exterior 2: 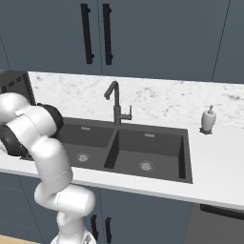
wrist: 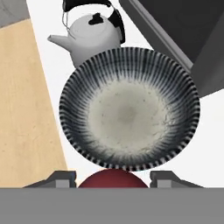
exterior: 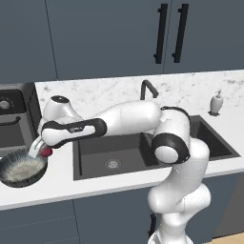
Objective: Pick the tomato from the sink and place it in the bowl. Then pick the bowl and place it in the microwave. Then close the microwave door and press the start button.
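Observation:
The small red tomato [exterior: 46,153] [wrist: 113,180] sits between the fingertips of my gripper [exterior: 43,152] [wrist: 113,178], which is shut on it. It hangs just over the near rim of the bowl [exterior: 20,169] [wrist: 129,109], a wide dish with a dark streaked outside and a pale speckled, empty inside. The bowl stands on the white counter left of the dark double sink [exterior: 109,145] [exterior 2: 157,147]. My arm stretches left across the sink's left basin. The microwave and its door are partly in view.
A white kettle [wrist: 87,37] with a black handle stands just beyond the bowl. The black microwave [exterior: 10,119] lies at the far left. A dark tap [exterior: 148,88] [exterior 2: 114,102] rises behind the sink, and a soap dispenser [exterior: 216,102] [exterior 2: 208,120] stands at its right.

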Motion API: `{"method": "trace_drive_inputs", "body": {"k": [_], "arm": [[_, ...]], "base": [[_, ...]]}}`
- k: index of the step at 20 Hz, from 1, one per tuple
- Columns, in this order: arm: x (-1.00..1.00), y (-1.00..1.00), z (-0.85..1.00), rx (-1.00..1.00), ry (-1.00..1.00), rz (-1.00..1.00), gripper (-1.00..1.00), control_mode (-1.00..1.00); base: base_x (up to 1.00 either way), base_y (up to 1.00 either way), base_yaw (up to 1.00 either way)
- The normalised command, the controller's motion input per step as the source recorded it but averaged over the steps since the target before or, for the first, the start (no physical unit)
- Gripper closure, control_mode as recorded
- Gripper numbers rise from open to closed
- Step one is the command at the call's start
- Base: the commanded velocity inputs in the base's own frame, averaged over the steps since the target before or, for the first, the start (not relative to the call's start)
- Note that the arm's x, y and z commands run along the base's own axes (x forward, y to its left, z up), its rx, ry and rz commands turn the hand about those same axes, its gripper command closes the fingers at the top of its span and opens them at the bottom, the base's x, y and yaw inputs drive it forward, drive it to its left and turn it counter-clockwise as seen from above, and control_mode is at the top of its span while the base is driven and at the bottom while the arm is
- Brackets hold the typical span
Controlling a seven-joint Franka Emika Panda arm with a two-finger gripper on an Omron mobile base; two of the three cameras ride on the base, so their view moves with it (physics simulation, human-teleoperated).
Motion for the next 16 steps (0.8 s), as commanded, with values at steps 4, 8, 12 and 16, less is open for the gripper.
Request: {"method": "trace_drive_inputs", "body": {"k": [4, 8, 12, 16], "arm": [[0.40, 0.24, -0.70, -0.05, 0.00, -0.11, 1.00, -1.00], [0.20, 0.20, -0.35, 0.00, 0.00, -0.11, 1.00, -1.00], [0.09, 0.26, -0.02, 0.00, 0.00, -0.12, 1.00, -1.00], [0.27, 0.07, -0.32, 0.00, 0.00, -0.09, -1.00, -1.00]], "base": [[0.00, 0.00, 0.00], [0.00, 0.00, 0.00], [0.00, 0.00, 0.00], [0.00, 0.00, 0.00]]}}
